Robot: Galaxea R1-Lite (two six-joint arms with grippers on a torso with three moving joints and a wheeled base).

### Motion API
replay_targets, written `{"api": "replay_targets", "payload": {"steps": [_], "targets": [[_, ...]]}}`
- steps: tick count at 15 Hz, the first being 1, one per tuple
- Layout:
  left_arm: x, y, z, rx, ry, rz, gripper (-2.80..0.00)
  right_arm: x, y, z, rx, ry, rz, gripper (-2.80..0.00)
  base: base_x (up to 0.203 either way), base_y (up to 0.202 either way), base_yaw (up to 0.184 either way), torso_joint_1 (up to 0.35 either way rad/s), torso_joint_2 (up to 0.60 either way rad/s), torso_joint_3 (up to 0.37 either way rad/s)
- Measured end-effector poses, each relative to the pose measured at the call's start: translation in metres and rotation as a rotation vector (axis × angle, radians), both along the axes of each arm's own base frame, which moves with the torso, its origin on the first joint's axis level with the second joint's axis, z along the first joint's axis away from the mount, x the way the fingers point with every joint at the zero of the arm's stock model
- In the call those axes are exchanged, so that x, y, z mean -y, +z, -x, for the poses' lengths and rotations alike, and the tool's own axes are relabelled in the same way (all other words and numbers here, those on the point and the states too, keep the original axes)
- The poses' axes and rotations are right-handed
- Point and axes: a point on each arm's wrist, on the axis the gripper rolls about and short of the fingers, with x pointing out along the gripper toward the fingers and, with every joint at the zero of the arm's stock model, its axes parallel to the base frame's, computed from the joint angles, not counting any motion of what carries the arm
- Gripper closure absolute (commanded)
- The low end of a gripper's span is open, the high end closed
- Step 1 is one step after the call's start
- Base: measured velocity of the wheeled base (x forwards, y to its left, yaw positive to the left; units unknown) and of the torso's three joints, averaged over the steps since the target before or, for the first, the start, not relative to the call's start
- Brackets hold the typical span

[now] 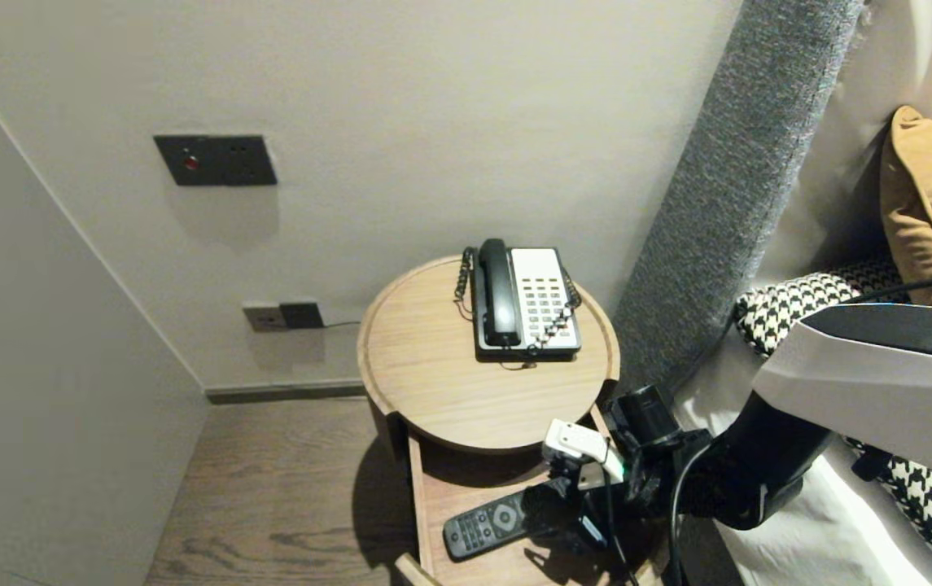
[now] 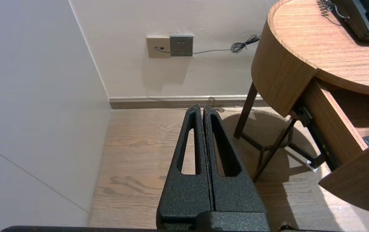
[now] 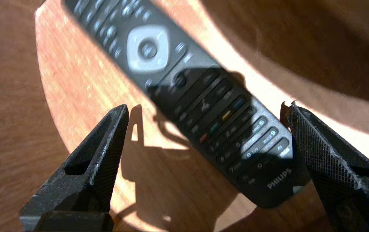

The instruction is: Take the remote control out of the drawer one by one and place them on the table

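right wrist view: right gripper [image 3: 206, 109] low over the remote [image 3: 184, 80], fingers spread wide on either side of its number-key end, clamped on nothing. remote lying flat and slantwise in the open drawer [image 1: 415, 488] under the round side table [image 1: 433, 374], telephone [image 1: 527, 301] up on top. by the look of it, the approach before a grasp; calls next for sinking a little, squaring across the narrow body, then closing. readable: "philips" in white at the near end, "6", "9" and "av" by the keys. left gripper [image 2: 202, 108] parked aside over the floor, fingers pressed together.
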Motion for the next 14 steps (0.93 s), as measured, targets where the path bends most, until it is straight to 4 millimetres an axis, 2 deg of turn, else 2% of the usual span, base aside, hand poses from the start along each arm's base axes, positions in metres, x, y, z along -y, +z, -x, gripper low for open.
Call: {"api": "replay_targets", "payload": {"steps": [8,14], "targets": [[0.000,0.000,0.000,0.000,0.000,0.000,0.00,0.008,0.000,0.018,-0.013,0.022,0.026,-2.80,0.000,0.000,0.000,0.000,0.00,0.000],[0.000,0.000,0.000,-0.001,0.000,0.000,0.00,-0.002,0.008,0.007,0.034,0.031,0.009,-2.80,0.000,0.000,0.000,0.000,0.00,0.000]]}}
